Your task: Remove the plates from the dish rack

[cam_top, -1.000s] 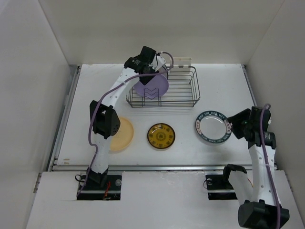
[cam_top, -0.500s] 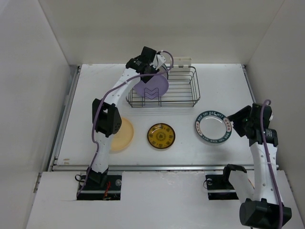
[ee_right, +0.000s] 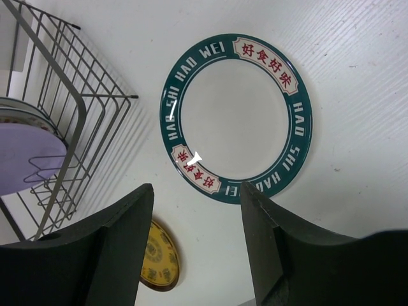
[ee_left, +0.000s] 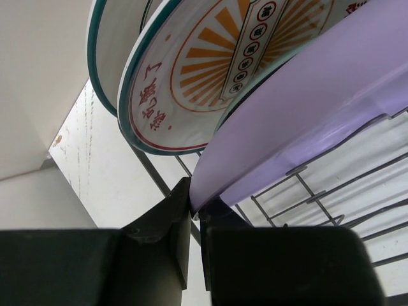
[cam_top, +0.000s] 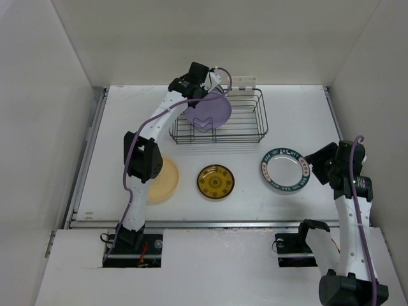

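My left gripper (cam_top: 201,95) is shut on the rim of the lavender plate (cam_top: 210,113) and holds it tilted over the left end of the dark wire dish rack (cam_top: 245,127). In the left wrist view the fingers (ee_left: 172,217) pinch the lavender rim (ee_left: 306,95). Two white plates with teal rims (ee_left: 185,83) stand behind it. A pale yellow plate (cam_top: 164,180), a small ochre plate (cam_top: 215,181) and a white plate with a teal lettered rim (cam_top: 274,173) lie on the table. My right gripper (ee_right: 197,191) is open and empty above the right edge of the teal-rimmed plate (ee_right: 299,127).
A small white cup (cam_top: 244,83) is clipped to the rack's far rim. White walls enclose the table on the left, right and back. In the right wrist view the rack's end (ee_right: 70,108) is at upper left and the ochre plate (ee_right: 159,261) is at the bottom.
The lavender plate has shifted a little to the right in the rack with my left gripper. My right arm has hardly moved.
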You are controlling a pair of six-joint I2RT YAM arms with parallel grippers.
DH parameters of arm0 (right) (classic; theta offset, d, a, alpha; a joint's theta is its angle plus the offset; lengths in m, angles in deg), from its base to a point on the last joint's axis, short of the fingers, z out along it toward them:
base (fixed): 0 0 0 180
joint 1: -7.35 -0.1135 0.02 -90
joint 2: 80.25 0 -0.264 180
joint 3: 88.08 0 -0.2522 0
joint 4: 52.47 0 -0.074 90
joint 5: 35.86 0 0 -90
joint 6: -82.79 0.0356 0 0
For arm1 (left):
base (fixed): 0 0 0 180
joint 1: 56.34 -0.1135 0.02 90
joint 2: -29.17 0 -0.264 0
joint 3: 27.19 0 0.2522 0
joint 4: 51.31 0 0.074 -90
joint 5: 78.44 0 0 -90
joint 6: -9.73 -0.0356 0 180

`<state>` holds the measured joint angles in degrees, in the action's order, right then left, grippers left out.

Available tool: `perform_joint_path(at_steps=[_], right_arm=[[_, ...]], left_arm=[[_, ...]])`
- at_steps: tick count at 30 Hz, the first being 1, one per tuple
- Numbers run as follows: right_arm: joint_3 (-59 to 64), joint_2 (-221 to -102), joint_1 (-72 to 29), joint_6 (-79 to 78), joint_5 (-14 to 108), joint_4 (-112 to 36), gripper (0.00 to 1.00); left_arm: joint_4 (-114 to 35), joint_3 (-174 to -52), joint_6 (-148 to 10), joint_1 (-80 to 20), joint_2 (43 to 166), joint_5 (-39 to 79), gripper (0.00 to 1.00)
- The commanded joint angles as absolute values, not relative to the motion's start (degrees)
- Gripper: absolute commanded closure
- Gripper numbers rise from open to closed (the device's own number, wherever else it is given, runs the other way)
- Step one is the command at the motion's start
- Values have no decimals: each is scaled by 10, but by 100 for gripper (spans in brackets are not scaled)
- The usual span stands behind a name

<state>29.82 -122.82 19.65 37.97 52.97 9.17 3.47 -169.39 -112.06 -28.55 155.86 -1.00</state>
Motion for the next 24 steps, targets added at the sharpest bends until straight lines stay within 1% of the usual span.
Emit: perform_joint_path(at_steps=[1, 5, 10, 14, 16, 19, 21, 23, 24], right_arm=[[279, -1217, 192, 372, 513, 95, 38], [239, -1217, 192, 372, 490, 82, 38], [215, -1237, 187, 366, 476, 66, 38], [209, -1249, 182, 360, 476, 42, 38], [209, -1255, 175, 355, 476, 28, 38], [204, -1269, 169, 355, 466, 1, 38], [188, -1289, 164, 355, 452, -34, 38], [174, -1309, 159, 355, 447, -58, 38], [156, -1319, 141, 345, 447, -71, 38]], left_arm=[[76, -1737, -1098, -282, 1502, -29, 100], [98, -1775, -1082, -282, 1466, -40, 100], [104, -1775, -1072, -282, 1424, -40, 100], [91, -1728, -1072, -282, 1397, -66, 100], [91, -1728, -1058, -282, 1389, -79, 100], [124, -1743, -1052, -282, 1359, -80, 100], [180, -1751, -1052, -287, 1340, -74, 100], [227, -1745, -1044, -317, 1302, -45, 100], [275, -1735, -1043, -330, 1287, -34, 100]])
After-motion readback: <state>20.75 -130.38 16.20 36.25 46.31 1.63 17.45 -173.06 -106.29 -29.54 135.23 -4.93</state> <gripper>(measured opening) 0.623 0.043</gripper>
